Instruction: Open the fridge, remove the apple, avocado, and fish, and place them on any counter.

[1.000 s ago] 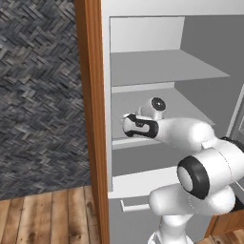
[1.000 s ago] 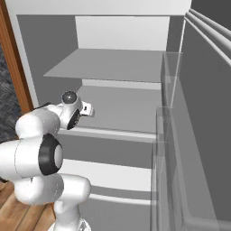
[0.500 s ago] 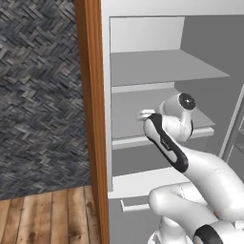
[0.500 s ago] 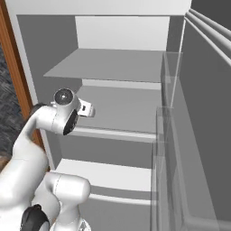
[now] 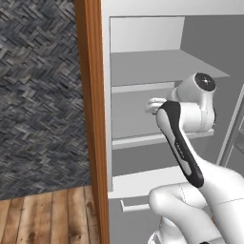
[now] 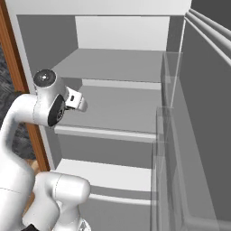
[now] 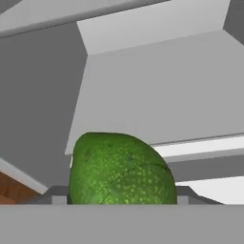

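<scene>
Grey shelves line the inside of the fridge point(image 6: 122, 67), which stands open with its door swung out to the right in the right base view. An orange-brown wood panel point(image 5: 90, 119) frames the fridge's left side, with a dark woven wall point(image 5: 38, 95) beyond it and wooden floorboards point(image 5: 47, 214) below. The white arm reaches toward the middle shelf level from in front of the fridge, its wrist bent so that the gripper point(image 6: 76, 102) sits at the shelf's front left corner, near the left inner wall. In the hand view, the avocado point(image 7: 121, 169), a bumpy green oval, sits right at the gripper, low in the picture, between two small dark finger tips point(image 7: 56, 194) that flank it on either side. The jaws stand fairly wide and are closed on the avocado, which is held off the shelf. Pale grey shelf surfaces and the fridge's back wall spread out beyond the fruit.
</scene>
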Motion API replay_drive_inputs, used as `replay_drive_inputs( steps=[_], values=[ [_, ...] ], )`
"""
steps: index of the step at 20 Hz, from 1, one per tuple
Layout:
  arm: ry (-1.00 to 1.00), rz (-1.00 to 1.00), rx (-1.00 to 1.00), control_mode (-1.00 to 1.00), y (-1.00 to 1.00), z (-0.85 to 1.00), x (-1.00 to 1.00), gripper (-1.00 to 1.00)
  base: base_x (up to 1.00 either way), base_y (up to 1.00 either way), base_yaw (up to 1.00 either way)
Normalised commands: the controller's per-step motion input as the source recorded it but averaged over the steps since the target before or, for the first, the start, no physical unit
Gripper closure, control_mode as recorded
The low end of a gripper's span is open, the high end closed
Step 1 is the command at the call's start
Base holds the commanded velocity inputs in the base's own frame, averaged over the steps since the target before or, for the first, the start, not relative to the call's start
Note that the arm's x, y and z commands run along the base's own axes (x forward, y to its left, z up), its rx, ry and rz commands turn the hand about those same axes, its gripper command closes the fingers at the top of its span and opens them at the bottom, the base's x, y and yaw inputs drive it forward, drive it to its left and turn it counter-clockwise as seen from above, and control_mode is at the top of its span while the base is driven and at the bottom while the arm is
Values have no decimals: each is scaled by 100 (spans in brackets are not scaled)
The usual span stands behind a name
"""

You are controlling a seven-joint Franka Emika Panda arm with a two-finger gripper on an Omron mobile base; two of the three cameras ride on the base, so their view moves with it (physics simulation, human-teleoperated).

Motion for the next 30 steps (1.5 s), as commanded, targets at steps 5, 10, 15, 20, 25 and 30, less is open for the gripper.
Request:
replay_drive_inputs(
  steps=[5,10,15,20,25,30],
  values=[
    [4,-11,0,-100,-16,35,-72,100,0,0,0],
    [-1,-4,0,-100,-13,16,-62,100,0,0,0],
    [-1,-1,0,-100,0,4,-12,100,0,0,0],
    [0,0,0,-100,0,0,0,100,0,0,0],
    [0,0,0,100,0,0,-1,100,-20,14,2],
    [0,0,0,100,0,0,0,100,-60,51,74]
  ],
)
